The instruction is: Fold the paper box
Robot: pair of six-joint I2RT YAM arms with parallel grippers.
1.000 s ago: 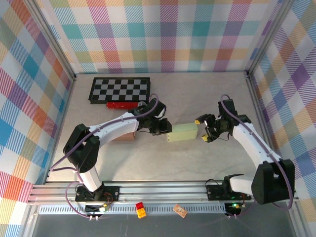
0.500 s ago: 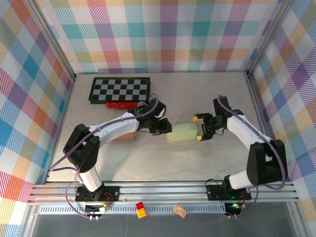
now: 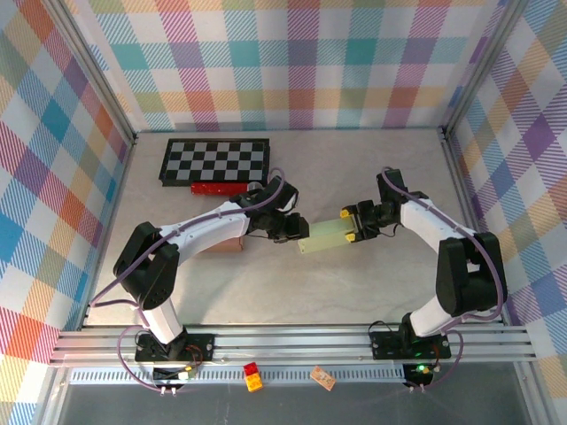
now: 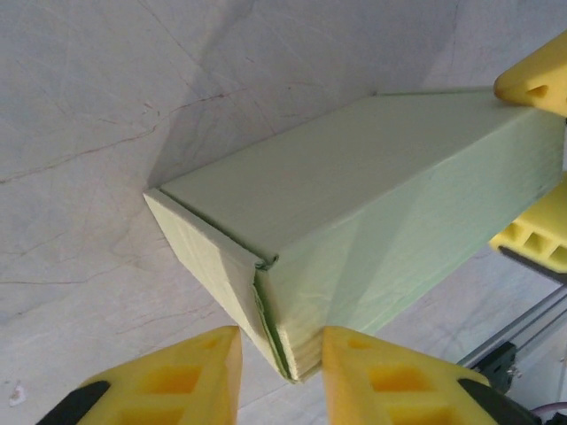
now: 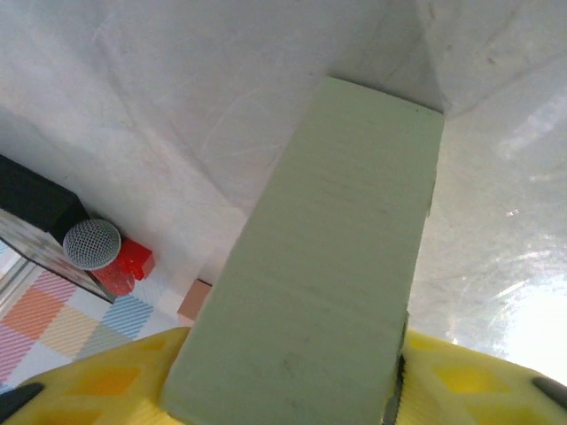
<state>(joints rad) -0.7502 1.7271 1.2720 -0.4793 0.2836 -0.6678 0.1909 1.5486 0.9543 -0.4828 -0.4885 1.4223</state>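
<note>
The paper box (image 3: 324, 237) is a pale green closed carton lying mid-table between the two arms. My left gripper (image 3: 299, 230) is at its left end. In the left wrist view one bottom corner of the box (image 4: 372, 195) pokes between the yellow fingers of the left gripper (image 4: 282, 341). The right finger touches the corner and the left finger stands a little apart from it, so the jaws are open. My right gripper (image 3: 353, 223) is shut on the box's right end. In the right wrist view the box (image 5: 337, 248) fills the gap of the right gripper (image 5: 292, 347), with both fingers against its sides.
A folded chessboard (image 3: 214, 160) lies at the back left with a red block (image 3: 221, 188) in front of it. A brown block (image 3: 229, 244) sits under the left arm. Small bricks (image 3: 252, 377) rest on the front rail. Checked walls enclose the table.
The right gripper moved left onto the box's right end and closed on it. The left jaws have loosened a little at the box's left corner.
</note>
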